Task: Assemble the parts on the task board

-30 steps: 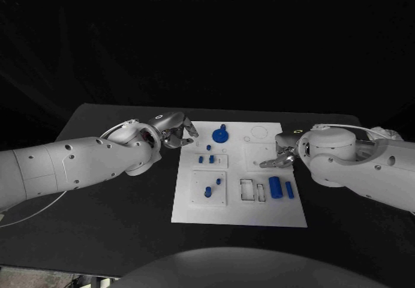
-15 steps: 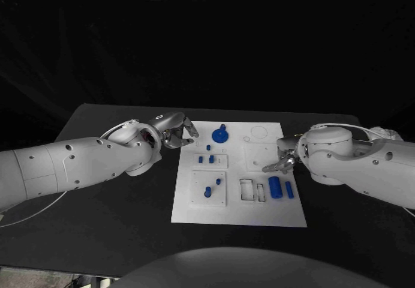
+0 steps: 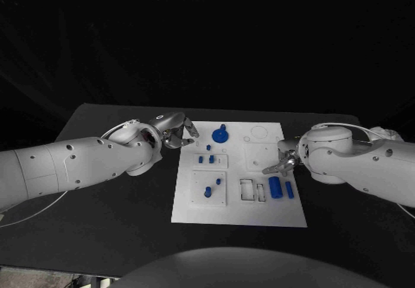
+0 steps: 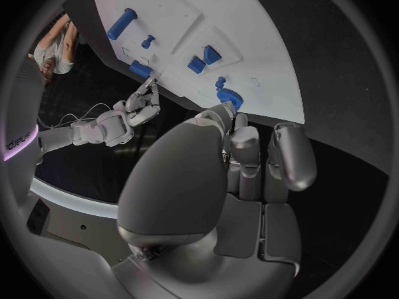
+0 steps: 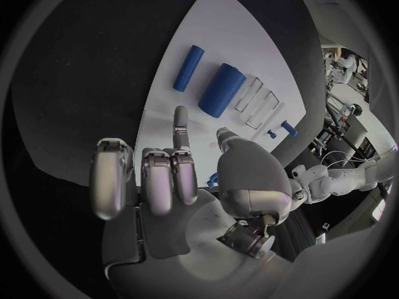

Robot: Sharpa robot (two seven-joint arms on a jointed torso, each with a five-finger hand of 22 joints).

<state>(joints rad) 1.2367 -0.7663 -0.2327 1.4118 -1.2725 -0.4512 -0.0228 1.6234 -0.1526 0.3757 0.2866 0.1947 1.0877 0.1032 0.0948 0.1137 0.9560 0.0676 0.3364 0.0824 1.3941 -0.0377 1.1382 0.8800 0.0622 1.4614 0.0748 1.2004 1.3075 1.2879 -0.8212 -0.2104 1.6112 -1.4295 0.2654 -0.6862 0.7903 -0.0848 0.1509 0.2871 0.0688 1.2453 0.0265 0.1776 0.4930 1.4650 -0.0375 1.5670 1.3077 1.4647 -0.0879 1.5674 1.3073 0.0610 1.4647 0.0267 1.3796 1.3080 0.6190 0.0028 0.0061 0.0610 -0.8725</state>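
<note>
A black bench (image 3: 113,234) in a dark room carries everything, and at its middle lies the flat white rectangular task board (image 3: 238,213), long side running away from the robot so both arms can reach it from either flank. On its right half a thick blue cylinder (image 3: 275,186) and a slimmer blue rod (image 3: 289,189) lie flat beside empty rectangular slots, probably waiting to be seated; a round blue knob-like piece (image 3: 220,135) stands near the far edge, and small blue pegs (image 3: 206,159) stand in the left-hand recesses. The right hand (image 3: 285,161) hangs over the board just beyond the thick cylinder, one finger stretched toward it, the others curled, grasping nothing. The left hand (image 3: 176,133) waits at the board's far left corner, fingers half curled and empty, seemingly held clear.
</note>
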